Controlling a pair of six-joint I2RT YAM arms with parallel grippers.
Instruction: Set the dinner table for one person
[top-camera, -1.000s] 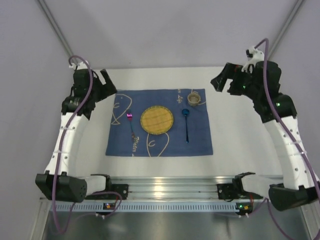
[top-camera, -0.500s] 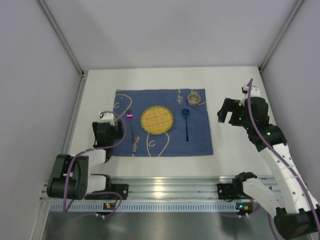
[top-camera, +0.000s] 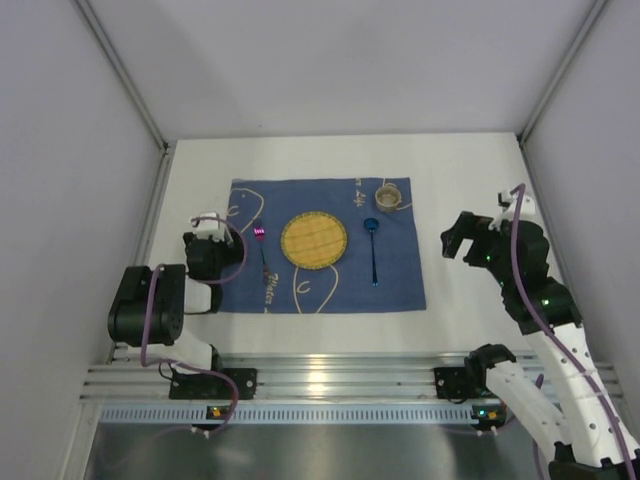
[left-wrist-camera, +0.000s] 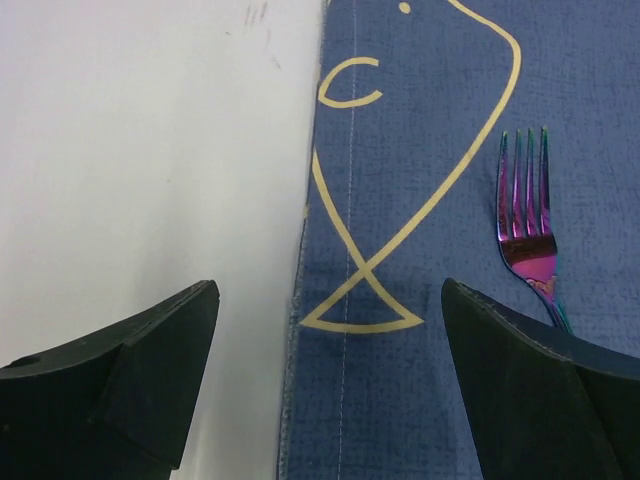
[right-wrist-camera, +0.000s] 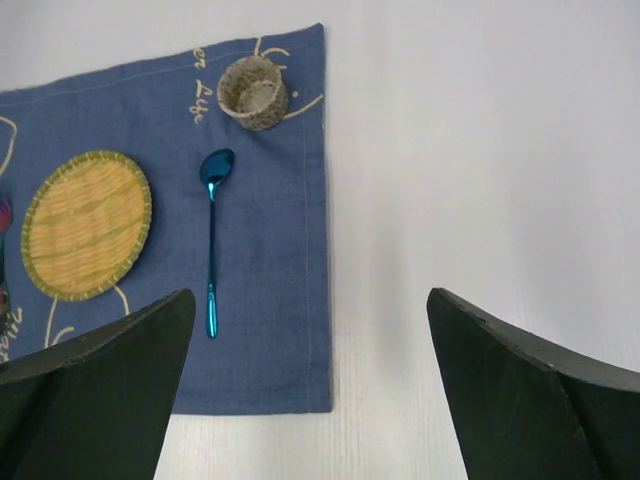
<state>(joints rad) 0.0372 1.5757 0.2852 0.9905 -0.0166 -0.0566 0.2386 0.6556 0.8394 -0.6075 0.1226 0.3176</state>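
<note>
Jaws gape, both pairs; one fork (left-wrist-camera: 528, 250), spoon (right-wrist-camera: 212, 240), plate (right-wrist-camera: 87, 224), cup (right-wrist-camera: 253, 92), mat (right-wrist-camera: 270, 300).

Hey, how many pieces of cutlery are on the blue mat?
2: a fork left of the plate and a spoon right of it, both on the mat. None seems hidden.

1. Fork (left-wrist-camera: 528, 235) handle hidden behind left gripper (left-wrist-camera: 328, 290), left wrist view.
2. Placemat (top-camera: 400, 280) lettering too small to read from top view.
3. Right arm (top-camera: 545, 310): elbow cut off at bottom edge.
</note>
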